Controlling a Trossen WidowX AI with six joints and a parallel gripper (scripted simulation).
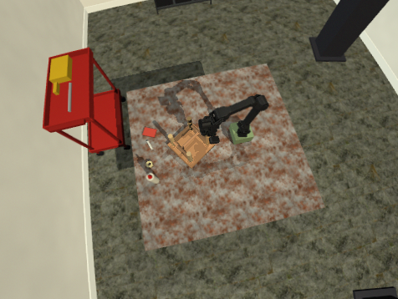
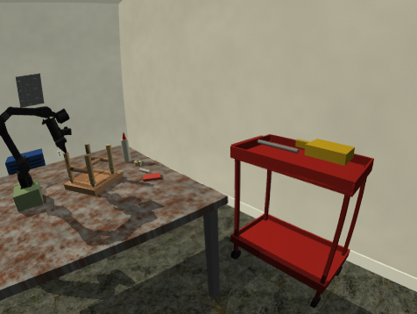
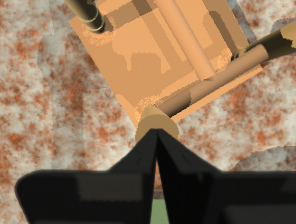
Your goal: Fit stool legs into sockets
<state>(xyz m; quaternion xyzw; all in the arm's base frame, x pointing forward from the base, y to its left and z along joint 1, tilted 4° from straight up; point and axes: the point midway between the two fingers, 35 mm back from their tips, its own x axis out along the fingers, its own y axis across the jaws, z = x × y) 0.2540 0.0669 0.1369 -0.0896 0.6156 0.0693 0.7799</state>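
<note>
Four legs (image 2: 109, 159) standing in upturned seat (image 2: 74, 189) (image 3: 131, 65) on table (image 2: 184, 193); closed, empty gripper (image 1: 205, 130) (image 2: 65, 152) (image 3: 156, 134) pointing at near leg's top (image 2: 67, 154) (image 3: 159, 131) (likely light, stiff; gripping mid-shaft if reseating).

red cart (image 1: 67, 124) (image 2: 302, 176), yellow box (image 1: 61, 68) (image 2: 329, 151), blue bin (image 2: 25, 160)

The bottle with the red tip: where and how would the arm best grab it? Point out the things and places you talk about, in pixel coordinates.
Probably around the pale body of the bottle (image 1: 154, 179) (image 2: 126, 151), below its narrow red tip, jaws closing from opposite sides: it stands upright, and its body looks straight-sided.
</note>
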